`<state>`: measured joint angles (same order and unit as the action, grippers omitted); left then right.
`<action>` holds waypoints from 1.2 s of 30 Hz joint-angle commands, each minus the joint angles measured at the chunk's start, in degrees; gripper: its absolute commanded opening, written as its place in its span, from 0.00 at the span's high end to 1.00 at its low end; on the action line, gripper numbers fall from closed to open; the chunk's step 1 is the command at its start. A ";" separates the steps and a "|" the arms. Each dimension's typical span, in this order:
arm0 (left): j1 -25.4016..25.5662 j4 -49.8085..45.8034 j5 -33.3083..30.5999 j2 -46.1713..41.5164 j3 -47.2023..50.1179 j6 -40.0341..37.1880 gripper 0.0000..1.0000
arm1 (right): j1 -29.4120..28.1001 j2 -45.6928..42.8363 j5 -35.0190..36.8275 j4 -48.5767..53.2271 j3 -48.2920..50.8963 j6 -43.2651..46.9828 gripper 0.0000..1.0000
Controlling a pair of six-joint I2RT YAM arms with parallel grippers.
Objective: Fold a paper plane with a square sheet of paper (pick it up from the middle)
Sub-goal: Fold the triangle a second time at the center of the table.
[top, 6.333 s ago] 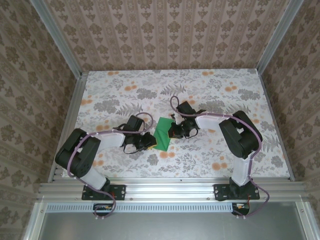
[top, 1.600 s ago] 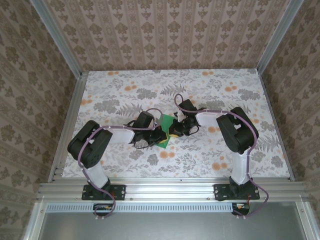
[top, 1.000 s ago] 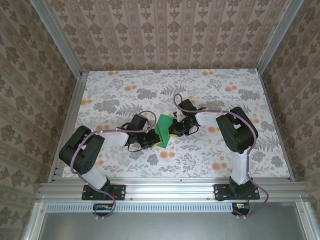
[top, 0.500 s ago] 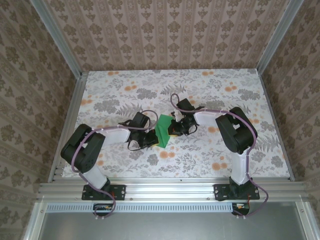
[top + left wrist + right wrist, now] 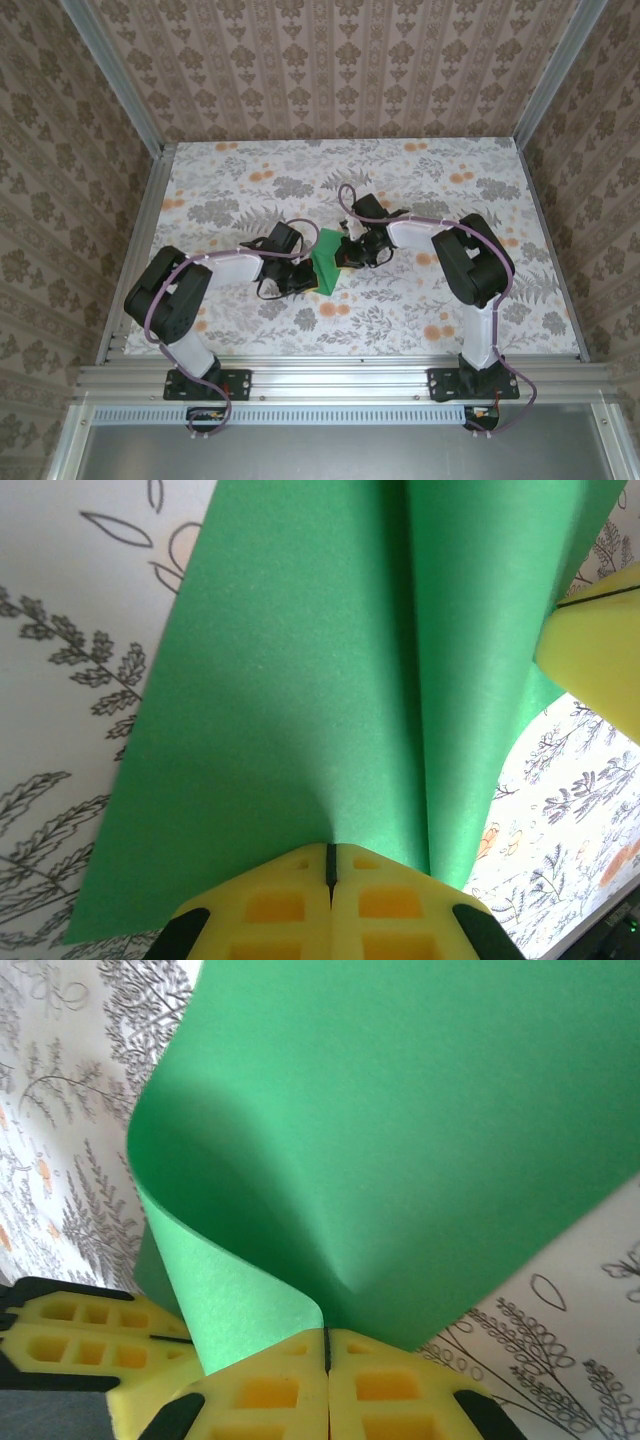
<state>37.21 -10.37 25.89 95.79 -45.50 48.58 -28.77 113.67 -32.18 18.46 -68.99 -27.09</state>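
The thin bright green paper sheet (image 5: pixel 325 260) hangs bowed over the middle of the desk (image 5: pixel 420 180). The left hand (image 5: pixel 328 865) has just clamped one edge. The right hand (image 5: pixel 326 1345) stays clenched on the opposite edge, so creasing can proceed.

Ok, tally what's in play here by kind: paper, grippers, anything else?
green paper sheet: 1, partly folded, pinched at two edges
Grippers: 2, the left gripper and the right gripper, each shut on the sheet
Total: 3
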 commanded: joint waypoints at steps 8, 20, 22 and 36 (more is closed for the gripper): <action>0.71 -4.44 -1.39 1.91 -0.13 -1.56 1.00 | -0.58 0.94 -0.42 2.61 -2.57 1.95 0.93; 0.78 -4.22 -0.93 0.57 -0.81 -1.47 1.00 | -0.58 2.43 0.79 3.29 -2.38 2.55 0.92; 0.79 -4.38 -0.95 0.44 -0.87 -1.55 1.00 | -0.58 2.78 0.84 3.25 -2.52 2.55 0.92; 0.76 -1.71 0.78 -2.27 -0.82 -1.01 1.00 | -0.58 3.53 3.11 4.95 -2.73 3.36 0.92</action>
<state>37.54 -11.16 25.89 95.64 -45.89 48.14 -29.15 115.59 -31.86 20.03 -70.59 -25.19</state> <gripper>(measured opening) 0.047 0.082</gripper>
